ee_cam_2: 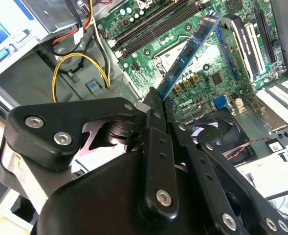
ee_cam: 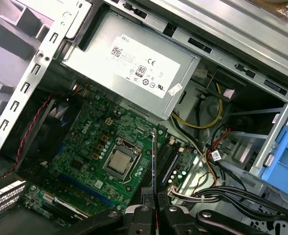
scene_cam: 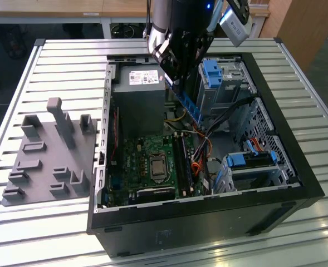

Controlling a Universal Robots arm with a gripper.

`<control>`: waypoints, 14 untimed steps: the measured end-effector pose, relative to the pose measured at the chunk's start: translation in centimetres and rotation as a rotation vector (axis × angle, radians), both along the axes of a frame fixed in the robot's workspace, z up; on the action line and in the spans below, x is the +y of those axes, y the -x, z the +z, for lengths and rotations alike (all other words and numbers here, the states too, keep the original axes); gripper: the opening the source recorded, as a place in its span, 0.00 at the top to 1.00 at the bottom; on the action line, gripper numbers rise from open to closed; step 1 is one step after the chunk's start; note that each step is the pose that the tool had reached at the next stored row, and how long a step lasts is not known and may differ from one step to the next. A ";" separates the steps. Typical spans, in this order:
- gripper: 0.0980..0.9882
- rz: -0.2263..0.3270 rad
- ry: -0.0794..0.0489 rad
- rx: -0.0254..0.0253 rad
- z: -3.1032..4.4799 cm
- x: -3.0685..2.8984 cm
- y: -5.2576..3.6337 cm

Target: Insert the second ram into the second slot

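A slatted metal table (scene_cam: 58, 61) is carrying an open computer case (scene_cam: 208, 222) and, at the exterior view's left, a grey fixture tray (scene_cam: 44, 179). At upper centre of the frame the second ram (scene_cam: 190, 110) is being clamped by the gripper (scene_cam: 175, 83) and held slanted in the air over the case interior, well above the motherboard (scene_cam: 129, 161).

In the second wrist view, the blue stick (ee_cam_2: 190, 51) is being pinched partway along its length between the black fingers (ee_cam_2: 152, 105), with the green board (ee_cam_2: 207, 83) beneath.

In the first wrist view, the stick (ee_cam: 154, 161) is being seen edge-on, between the processor socket (ee_cam: 119, 161) and the memory slots (ee_cam: 169, 159), and is not seated. The power supply (ee_cam: 129, 63) is lying beyond.
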State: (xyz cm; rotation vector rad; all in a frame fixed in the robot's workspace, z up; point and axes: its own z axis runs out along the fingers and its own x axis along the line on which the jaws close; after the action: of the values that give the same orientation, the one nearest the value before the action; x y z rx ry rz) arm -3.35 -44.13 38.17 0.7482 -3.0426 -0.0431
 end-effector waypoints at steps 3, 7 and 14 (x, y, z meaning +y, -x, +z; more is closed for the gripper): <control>0.96 -0.015 0.000 0.0000 0.00 0.00 0.00; 0.96 -0.034 0.000 0.0000 0.00 0.00 0.00; 0.96 -0.077 0.001 0.0000 -0.02 0.00 0.00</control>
State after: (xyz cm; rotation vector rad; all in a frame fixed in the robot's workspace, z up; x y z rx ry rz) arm -3.35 -44.13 38.16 0.6309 -3.0700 -0.0428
